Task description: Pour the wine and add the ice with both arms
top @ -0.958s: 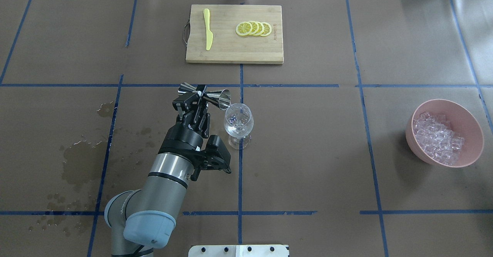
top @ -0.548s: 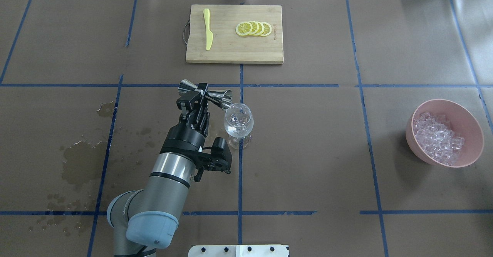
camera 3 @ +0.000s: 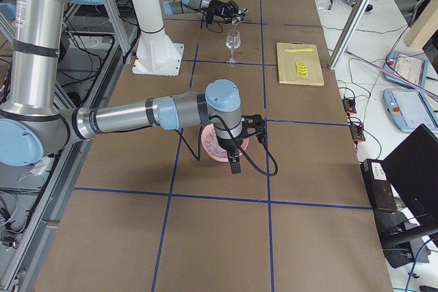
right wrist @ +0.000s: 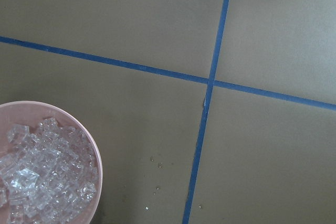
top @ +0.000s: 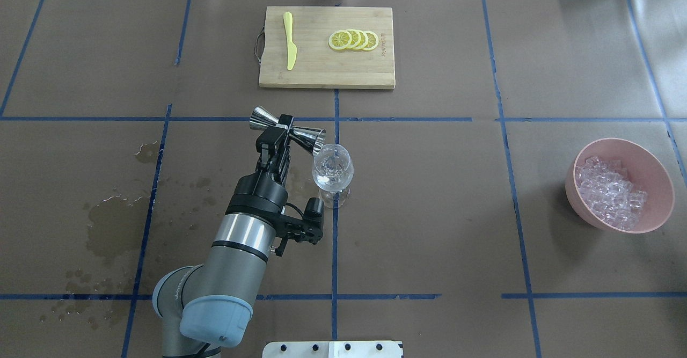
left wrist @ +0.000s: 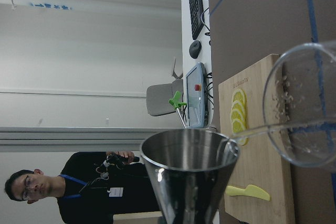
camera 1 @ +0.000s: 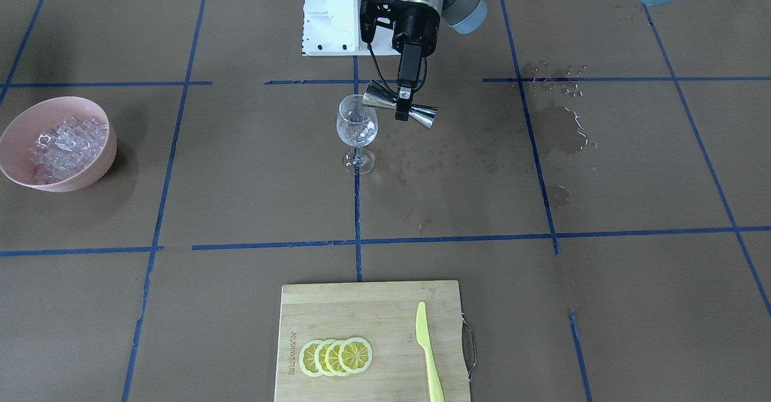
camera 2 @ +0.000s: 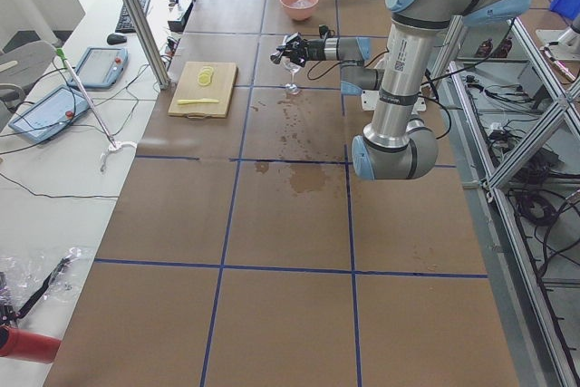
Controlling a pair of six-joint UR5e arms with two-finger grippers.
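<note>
My left gripper (top: 275,131) is shut on the waist of a steel jigger (top: 306,134). It holds the jigger on its side, mouth at the rim of a clear wine glass (top: 333,173) near the table's middle. The front view shows the same gripper (camera 1: 402,104), jigger (camera 1: 376,102) and glass (camera 1: 357,129). In the left wrist view a thin clear stream runs from the jigger (left wrist: 189,166) into the glass (left wrist: 304,124). Ice (top: 609,191) fills a pink bowl (top: 652,167) at the right. My right gripper (camera 3: 235,162) hangs over that bowl, open.
A wooden cutting board (top: 322,71) at the far side carries lemon slices (top: 354,39) and a yellow knife (top: 290,41). Wet patches (top: 107,224) mark the paper left of my left arm. The white pedestal base (camera 1: 328,16) stands on the near side of the glass.
My left wrist has rolled further. The jigger's far end rose slightly. Its mouth stays at the glass rim.
</note>
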